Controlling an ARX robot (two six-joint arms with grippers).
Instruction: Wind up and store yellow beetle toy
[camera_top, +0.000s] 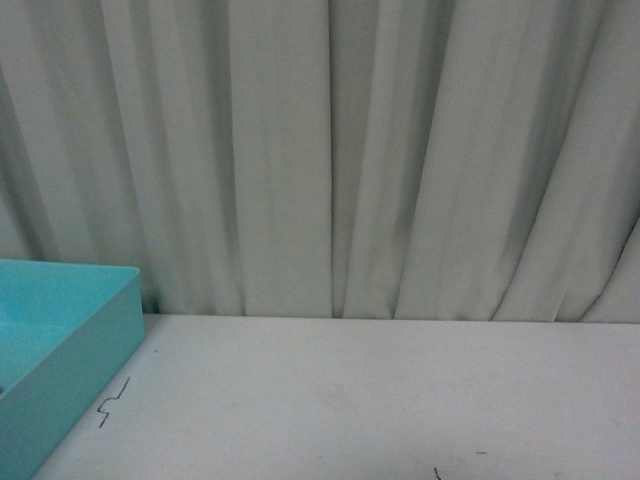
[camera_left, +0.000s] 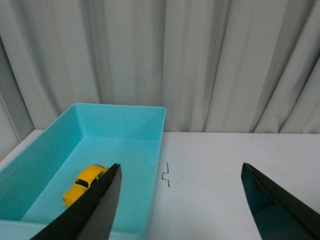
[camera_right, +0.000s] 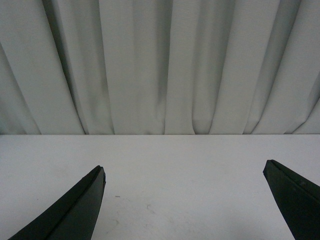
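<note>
Front view: a white bench (camera_top: 380, 400) runs back to a pale grey pleated curtain (camera_top: 330, 150). At the left edge sits a turquoise bin (camera_top: 90, 345), only its far corner and one long wall showing. A small dark squiggle mark (camera_top: 113, 401) lies on the bench just beside that wall, and another tiny dark mark sits at the lower edge. Neither arm appears here, and the toy cannot be seen from this angle.

Left wrist view: the left hand (camera_left: 180, 200) hangs above the bench with its two dark fingers (camera_left: 97, 207) spread wide and nothing between them. The same turquoise bin (camera_left: 145, 150) lies beneath and ahead of it. The yellow beetle toy (camera_left: 82, 184) rests on its wheels on the bin floor, close to the near end and partly hidden behind one finger. The squiggle mark (camera_left: 166, 175) lies on the bench just outside the bin wall.

Right wrist view: the right hand (camera_right: 185, 200) is likewise spread wide, its dark fingers (camera_right: 75, 210) far apart and empty. Below it is only bare white bench (camera_right: 175, 165), with a few faint specks, and the curtain (camera_right: 160, 65) behind.
</note>
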